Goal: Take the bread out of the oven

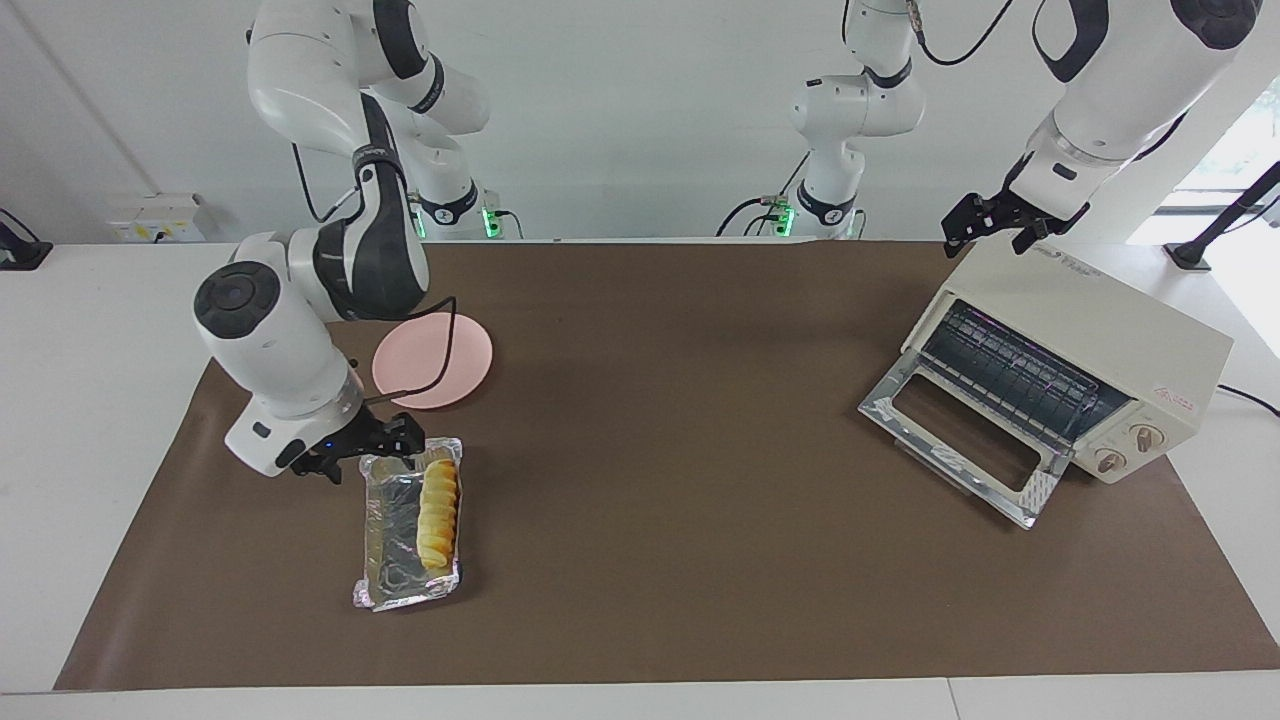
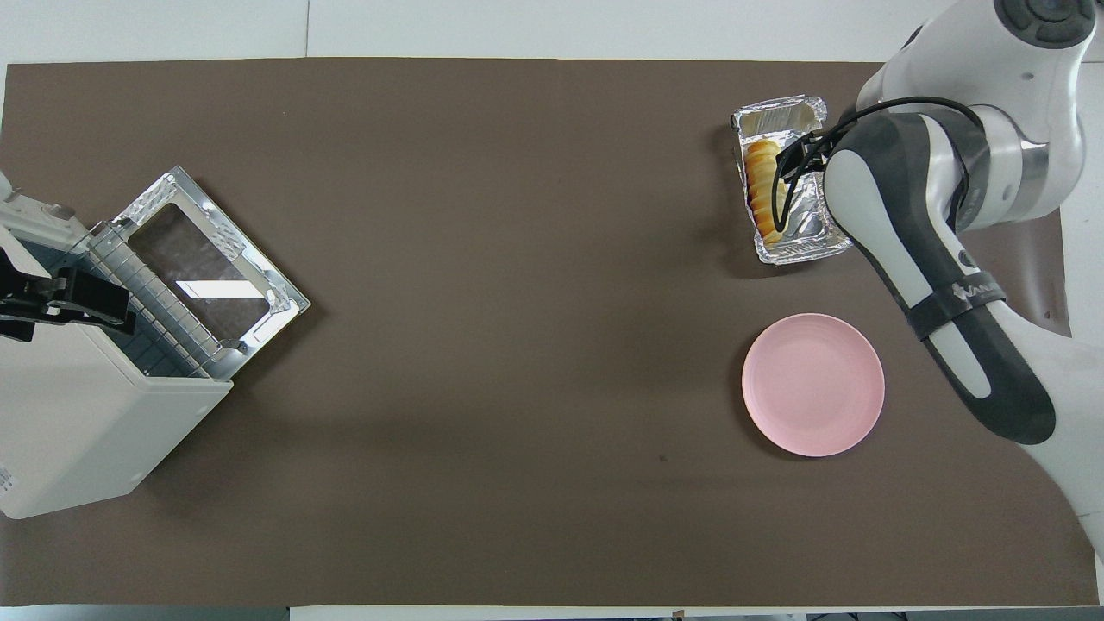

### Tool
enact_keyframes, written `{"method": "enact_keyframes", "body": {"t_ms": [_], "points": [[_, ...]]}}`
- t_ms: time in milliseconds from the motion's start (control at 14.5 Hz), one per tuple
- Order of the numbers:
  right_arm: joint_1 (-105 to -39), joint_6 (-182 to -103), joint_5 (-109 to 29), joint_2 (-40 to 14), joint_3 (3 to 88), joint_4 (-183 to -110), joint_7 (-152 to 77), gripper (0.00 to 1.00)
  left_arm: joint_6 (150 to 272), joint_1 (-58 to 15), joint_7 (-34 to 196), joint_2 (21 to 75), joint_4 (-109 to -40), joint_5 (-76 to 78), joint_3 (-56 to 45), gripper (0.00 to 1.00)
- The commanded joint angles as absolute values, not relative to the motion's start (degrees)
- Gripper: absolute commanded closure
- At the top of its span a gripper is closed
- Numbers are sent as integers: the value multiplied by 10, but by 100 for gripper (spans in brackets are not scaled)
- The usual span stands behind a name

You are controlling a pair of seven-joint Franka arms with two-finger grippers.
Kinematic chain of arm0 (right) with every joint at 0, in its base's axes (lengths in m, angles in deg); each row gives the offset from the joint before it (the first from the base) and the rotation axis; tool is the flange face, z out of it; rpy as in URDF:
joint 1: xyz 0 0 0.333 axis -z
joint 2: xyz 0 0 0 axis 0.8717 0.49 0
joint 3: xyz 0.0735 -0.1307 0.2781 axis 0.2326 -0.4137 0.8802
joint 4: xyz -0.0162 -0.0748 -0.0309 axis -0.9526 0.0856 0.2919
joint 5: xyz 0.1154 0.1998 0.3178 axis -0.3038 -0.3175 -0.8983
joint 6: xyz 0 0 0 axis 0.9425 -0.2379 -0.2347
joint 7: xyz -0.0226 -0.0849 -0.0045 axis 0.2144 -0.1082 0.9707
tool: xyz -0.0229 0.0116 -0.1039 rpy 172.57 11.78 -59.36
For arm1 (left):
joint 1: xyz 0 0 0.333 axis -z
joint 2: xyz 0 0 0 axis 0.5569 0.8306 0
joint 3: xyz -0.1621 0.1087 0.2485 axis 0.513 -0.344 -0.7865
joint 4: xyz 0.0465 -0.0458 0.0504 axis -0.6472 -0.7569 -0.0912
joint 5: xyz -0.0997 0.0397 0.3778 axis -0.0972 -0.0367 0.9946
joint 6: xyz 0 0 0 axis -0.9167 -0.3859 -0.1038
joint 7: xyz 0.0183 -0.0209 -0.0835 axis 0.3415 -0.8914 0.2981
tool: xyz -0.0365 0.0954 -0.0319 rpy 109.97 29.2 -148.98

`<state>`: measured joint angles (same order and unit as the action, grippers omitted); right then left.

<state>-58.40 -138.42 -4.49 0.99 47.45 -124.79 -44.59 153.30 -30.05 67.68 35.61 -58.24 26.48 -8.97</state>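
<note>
Right gripper sits at the robot-side rim of the foil tray; it is open and empty. Bread lies in that tray, near the right arm's table edge. Probably light, soft and crushable; pinch mid-loaf gently. Left gripper waits over the open oven.

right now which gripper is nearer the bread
Right. The right gripper is at the foil tray rim by the bread; the left gripper hangs over the oven, at the table's left-arm end.
</note>
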Motion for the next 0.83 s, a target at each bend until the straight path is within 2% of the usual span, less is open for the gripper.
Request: {"method": "enact_keyframes", "body": {"t_ms": [0,69,207,414,621,690,759], "points": [[-581,-1468,-45,-1,475,-1325,-458,0,1540,-309,677,348,-587,256,-84,0],[-581,-1485,-45,-1,475,-1336,-458,1,1540,-310,677,348,-587,256,-84,0],[-581,-1501,-44,-1,475,-1350,-458,9,1540,-310,677,348,-587,256,-84,0],[-580,-1530,-45,-6,475,-1373,-460,37,1540,-310,677,348,-587,256,-84,0],[-575,-1590,-46,-13,475,-1415,-478,42,1540,-309,677,348,-587,256,-84,0],[-574,-1593,-46,-13,475,-1415,-478,48,1540,-310,677,348,-587,256,-84,0],[-572,-1594,-46,-13,475,-1415,-477,64,1540,-309,677,348,-587,256,-84,0]]}}
